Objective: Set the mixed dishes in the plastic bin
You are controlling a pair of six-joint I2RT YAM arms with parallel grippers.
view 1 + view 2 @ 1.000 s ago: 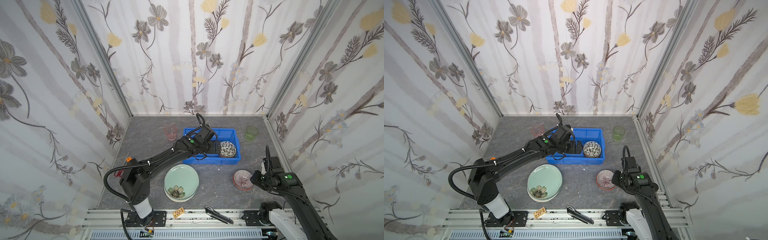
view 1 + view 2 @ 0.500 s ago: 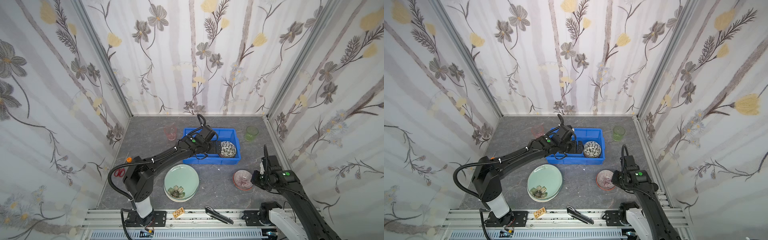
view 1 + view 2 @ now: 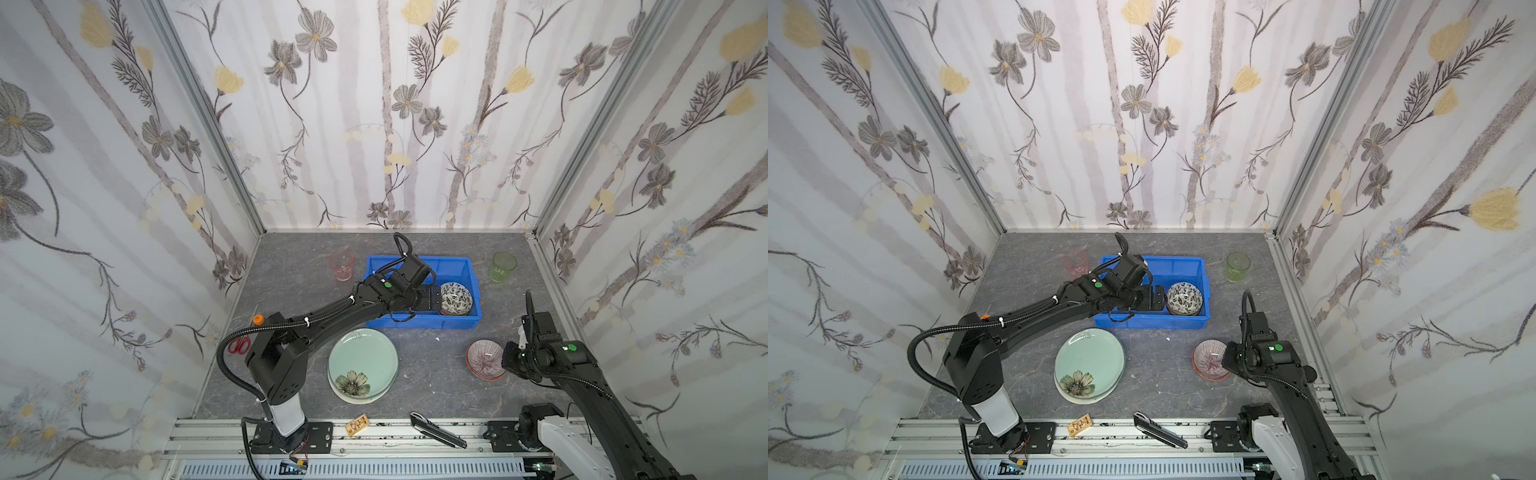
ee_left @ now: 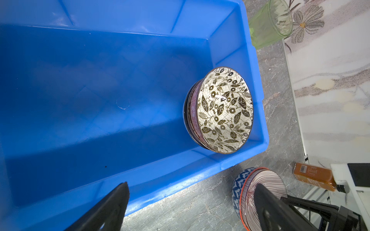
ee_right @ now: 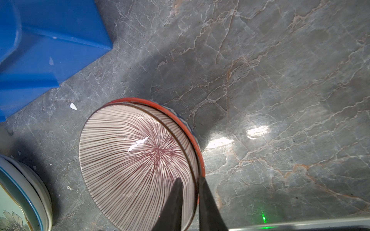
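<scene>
Right hand point(image 5: 189, 181) closing on the rim of the striped bowl point(image 5: 136, 160), one finger inside, one outside. The bowl is nested in an orange-rimmed bowl point(image 5: 140, 100) on the tabletop point(image 5: 280, 80), near a corner of the blue bin point(image 3: 419, 322). Left hand point(image 3: 435, 298) spread wide above the bin beside the black-white bowl point(image 3: 456, 298). Lift to be made slowly and vertically. Separation from the lower bowl should be checked, and the bin wall cleared before lowering.
</scene>
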